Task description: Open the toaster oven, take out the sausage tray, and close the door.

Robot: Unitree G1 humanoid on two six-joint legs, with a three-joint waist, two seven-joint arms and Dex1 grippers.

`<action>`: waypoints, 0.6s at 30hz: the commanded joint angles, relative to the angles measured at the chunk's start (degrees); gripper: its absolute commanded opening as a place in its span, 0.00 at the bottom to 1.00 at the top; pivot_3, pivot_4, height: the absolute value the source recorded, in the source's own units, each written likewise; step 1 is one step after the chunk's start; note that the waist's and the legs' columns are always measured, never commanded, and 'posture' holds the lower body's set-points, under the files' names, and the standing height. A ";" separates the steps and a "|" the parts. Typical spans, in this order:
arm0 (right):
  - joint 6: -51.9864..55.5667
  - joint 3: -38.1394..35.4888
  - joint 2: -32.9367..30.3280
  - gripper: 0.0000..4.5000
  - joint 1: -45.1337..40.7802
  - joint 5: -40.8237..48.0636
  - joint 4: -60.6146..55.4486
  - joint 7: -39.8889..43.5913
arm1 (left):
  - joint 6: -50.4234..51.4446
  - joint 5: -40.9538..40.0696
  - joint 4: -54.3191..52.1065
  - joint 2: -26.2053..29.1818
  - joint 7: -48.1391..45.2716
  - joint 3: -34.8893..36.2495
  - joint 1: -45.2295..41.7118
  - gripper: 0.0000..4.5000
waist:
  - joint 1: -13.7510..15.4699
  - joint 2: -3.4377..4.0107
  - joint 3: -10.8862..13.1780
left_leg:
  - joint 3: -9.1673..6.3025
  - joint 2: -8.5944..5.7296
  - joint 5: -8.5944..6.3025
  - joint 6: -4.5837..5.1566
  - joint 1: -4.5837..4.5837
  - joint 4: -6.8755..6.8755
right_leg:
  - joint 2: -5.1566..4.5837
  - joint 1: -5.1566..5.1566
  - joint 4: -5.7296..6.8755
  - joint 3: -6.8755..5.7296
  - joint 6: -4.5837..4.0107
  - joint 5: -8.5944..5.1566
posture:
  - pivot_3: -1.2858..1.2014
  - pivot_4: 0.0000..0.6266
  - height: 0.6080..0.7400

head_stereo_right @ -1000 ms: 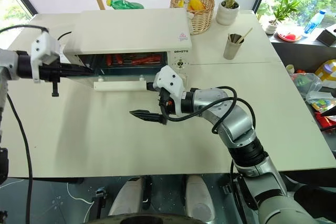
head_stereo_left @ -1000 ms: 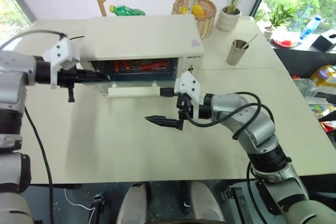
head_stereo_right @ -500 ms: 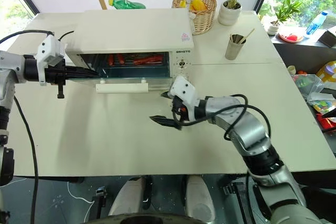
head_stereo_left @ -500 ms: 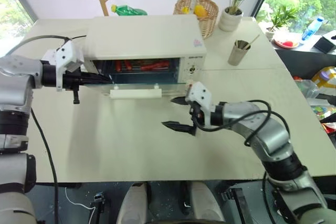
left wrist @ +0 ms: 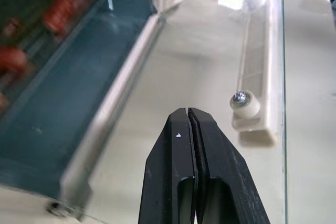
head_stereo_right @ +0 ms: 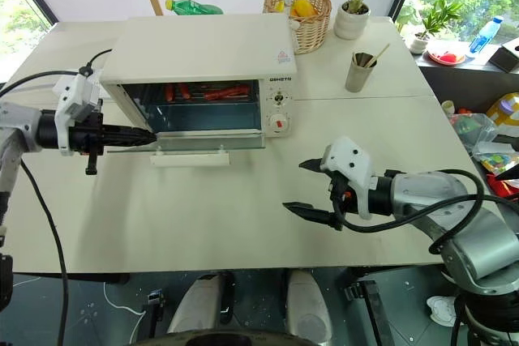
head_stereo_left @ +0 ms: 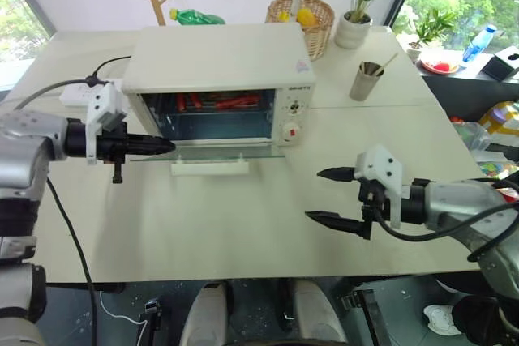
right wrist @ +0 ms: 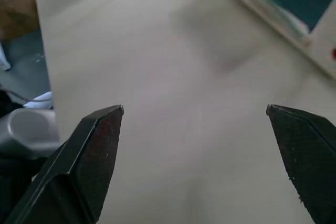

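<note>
The cream-white toaster oven point(head_stereo_left: 223, 79) is seen at the far middle of the table point(head_stereo_left: 243, 224), its glass door point(head_stereo_left: 212, 148) lowered only partway, with the bar handle point(head_stereo_left: 209, 168) at the front edge. 2 knobs, 1 of them with a red point(head_stereo_left: 290, 130) mark, are carried on the right panel. Inside, red-orange sausages are seen on the sausage tray point(head_stereo_left: 223, 103), deep in the cavity. The left gripper point(head_stereo_left: 166, 146) is held with its fingers pressed together at the door's left edge, nothing gripped. The right gripper point(head_stereo_left: 328, 194) is spread wide and empty over bare table, right of the oven. Compared with 1 second ago, the door has been brought lower and the right gripper drawn away from the handle toward the right.
</note>
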 commanded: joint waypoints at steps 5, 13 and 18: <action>-0.22 -3.74 -1.14 1.00 -2.41 3.75 -1.99 -1.88 | -0.94 0.12 -5.74 -2.13 9.28 3.86 9.00 0.01 | 0.16 0.00 0.00 | 0.03 0.01 0.00 0.00 0.00 0.00 | -0.02 0.00 -0.02 0.04 0.00 0.00 | 0.52 0.24 1.00; -2.06 0.88 1.86 1.00 -11.20 0.50 1.00 -8.09 | -2.92 2.51 -5.50 -8.33 19.80 2.61 13.59 0.01 | 0.17 0.00 0.00 | 0.06 -0.01 0.00 0.00 0.03 0.01 | -0.08 0.03 -0.03 0.05 0.00 0.01 | 0.52 0.24 1.00; -6.15 8.02 4.78 1.00 -16.51 -7.12 4.92 -11.97 | -5.21 5.22 -2.90 -11.04 23.18 1.08 14.07 0.01 | 0.14 -0.02 -0.02 | 0.06 -0.01 0.00 0.00 0.02 0.01 | -0.07 0.03 -0.03 0.05 0.00 0.01 | 0.52 0.24 1.00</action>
